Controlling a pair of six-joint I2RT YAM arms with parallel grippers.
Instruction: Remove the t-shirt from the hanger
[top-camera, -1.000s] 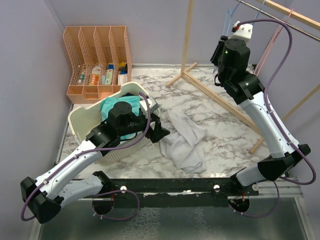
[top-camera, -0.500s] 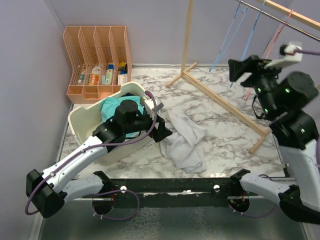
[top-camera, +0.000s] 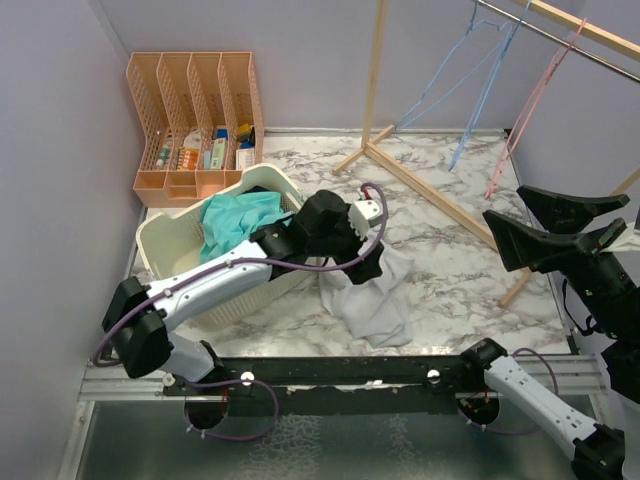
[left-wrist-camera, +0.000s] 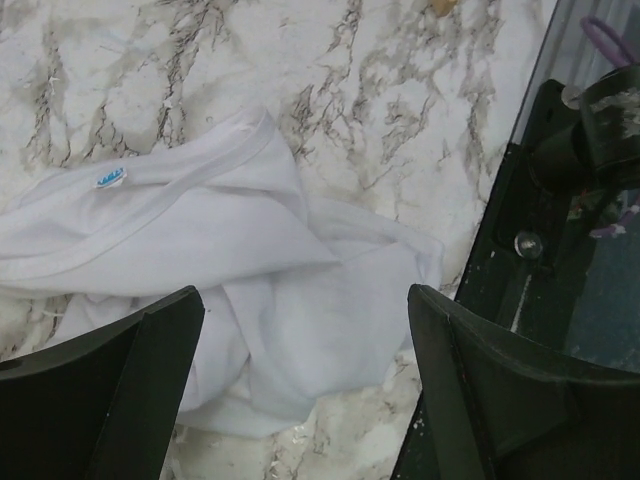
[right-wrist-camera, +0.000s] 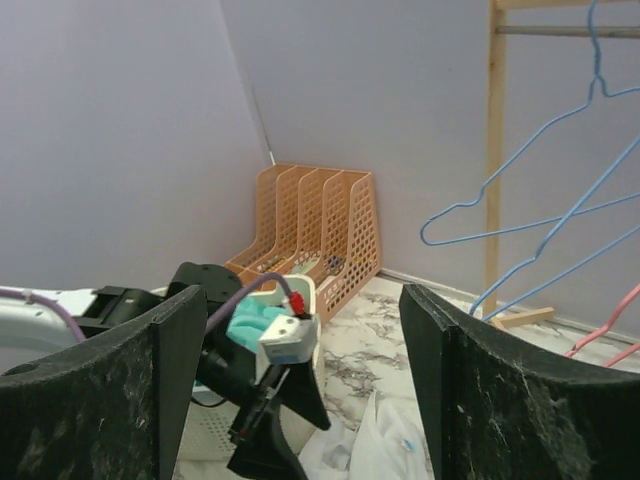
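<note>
The white t-shirt (top-camera: 375, 310) lies crumpled on the marble table, off any hanger. In the left wrist view it (left-wrist-camera: 230, 290) fills the space below the jaws, collar and blue label showing. My left gripper (top-camera: 368, 272) hovers over the shirt, open and empty (left-wrist-camera: 300, 400). My right gripper (top-camera: 503, 202) is raised at the right side, open and empty (right-wrist-camera: 300, 390), facing the left arm. Two bare blue hangers (top-camera: 455, 80) and a pink hanger (top-camera: 530, 110) hang on the rail (top-camera: 570, 25).
A white basket (top-camera: 160, 245) holding a teal cloth (top-camera: 235, 215) stands left of the shirt. An orange file organizer (top-camera: 195, 120) sits at the back left. The wooden rack's base bar (top-camera: 440, 200) runs diagonally across the table's right half. The black front rail (left-wrist-camera: 560, 250) lies just beside the shirt.
My right arm swung away from the hanger rail, up and out to the right. My left arm reached right from the basket to above the t-shirt.
</note>
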